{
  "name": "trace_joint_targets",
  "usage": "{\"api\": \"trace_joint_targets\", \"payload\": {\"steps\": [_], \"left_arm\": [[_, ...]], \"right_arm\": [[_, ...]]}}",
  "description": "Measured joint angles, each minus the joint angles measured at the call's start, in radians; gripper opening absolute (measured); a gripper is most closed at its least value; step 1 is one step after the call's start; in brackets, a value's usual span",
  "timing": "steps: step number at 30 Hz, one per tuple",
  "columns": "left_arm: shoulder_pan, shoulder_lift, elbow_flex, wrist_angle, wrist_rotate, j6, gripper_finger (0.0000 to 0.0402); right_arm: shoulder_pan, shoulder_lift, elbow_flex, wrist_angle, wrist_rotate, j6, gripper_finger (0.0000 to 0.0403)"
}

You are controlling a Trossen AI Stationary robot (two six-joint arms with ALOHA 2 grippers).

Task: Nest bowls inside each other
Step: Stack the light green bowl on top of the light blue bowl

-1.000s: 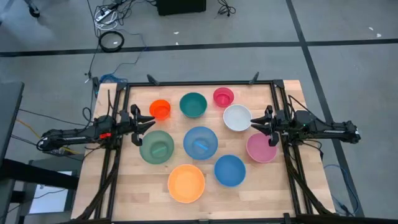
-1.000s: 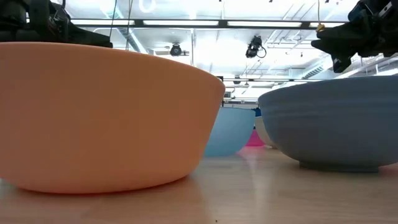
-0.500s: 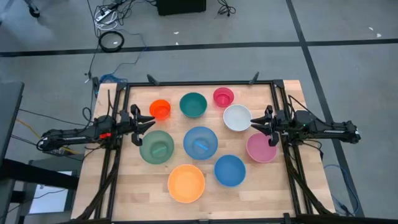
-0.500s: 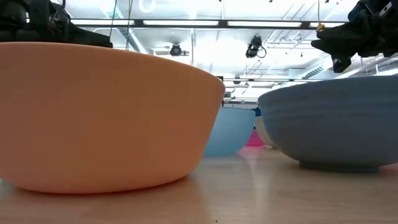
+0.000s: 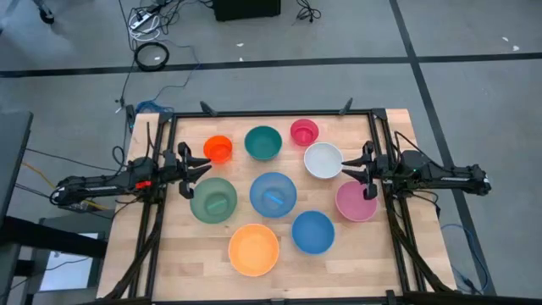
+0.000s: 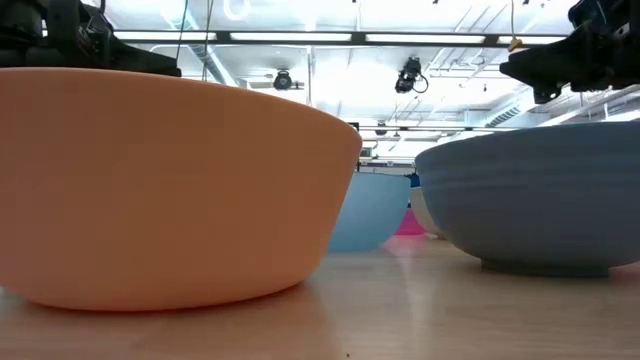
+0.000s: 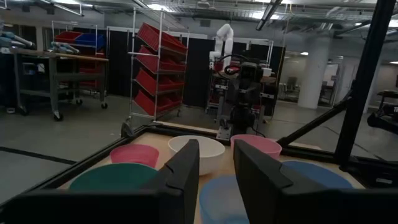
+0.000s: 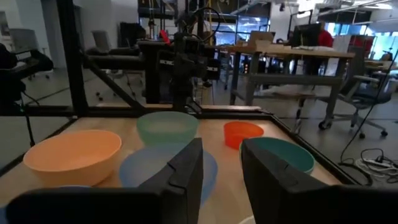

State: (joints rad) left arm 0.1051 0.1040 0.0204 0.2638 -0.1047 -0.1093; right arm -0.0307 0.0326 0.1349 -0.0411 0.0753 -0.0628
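Note:
Nine bowls stand apart on their bases on the wooden table (image 5: 169, 254). Along the far side are the small orange-red (image 5: 218, 149), teal (image 5: 263, 143) and small magenta-red (image 5: 304, 132) bowls. Across the middle are the sage green (image 5: 212, 201), light blue (image 5: 273, 194), white (image 5: 323, 160) and pink (image 5: 355, 201) bowls. Near the front are the orange (image 5: 253, 249) and blue (image 5: 312, 232) bowls. My left gripper (image 5: 193, 169) hovers open at the left edge, above and beside the sage green bowl. My right gripper (image 5: 356, 174) hovers open at the right edge, between the white and pink bowls. Neither has anything between its fingers (image 7: 183, 171) (image 8: 186, 168).
A black frame (image 5: 271, 113) runs around the table's far, left and right sides. In the low view the orange bowl (image 6: 170, 190) and the blue bowl (image 6: 540, 200) fill the foreground. Bare wood shows along the near edge and in the near corners.
My right gripper has rolled a little about the line it points along, staying in place. The bowls and my left gripper have kept still.

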Motion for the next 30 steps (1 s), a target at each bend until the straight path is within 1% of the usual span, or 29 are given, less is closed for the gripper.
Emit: {"api": "trace_joint_targets", "payload": {"steps": [3, 7, 14, 17, 24, 30], "left_arm": [[0.0, 0.0, 0.0, 0.0, 0.0, 0.0, 0.0108], [0.0, 0.0, 0.0, 0.006, 0.0, 0.0, 0.0108], [0.0, 0.0, 0.0, 0.008, 0.0, 0.0, 0.0108], [0.0, 0.0, 0.0, 0.027, 0.0, 0.0, 0.0108], [0.0, 0.0, 0.0, 0.129, 0.0, 0.0, 0.0108], [0.0, 0.0, 0.0, 0.165, 0.001, -0.021, 0.0108]], "right_arm": [[0.0, 0.0, 0.0, 0.003, 0.008, 0.005, 0.01], [0.0, 0.0, 0.0, 0.077, 0.027, -0.018, 0.01], [0.0, -0.001, 0.0, 0.255, 0.027, 0.149, 0.0099], [0.0, 0.0, 0.0, 0.279, 0.027, 0.196, 0.01], [0.0, 0.0, 0.0, 0.277, 0.027, 0.161, 0.0099], [0.0, 0.0, 0.0, 0.306, 0.045, 0.121, 0.0099]]}}
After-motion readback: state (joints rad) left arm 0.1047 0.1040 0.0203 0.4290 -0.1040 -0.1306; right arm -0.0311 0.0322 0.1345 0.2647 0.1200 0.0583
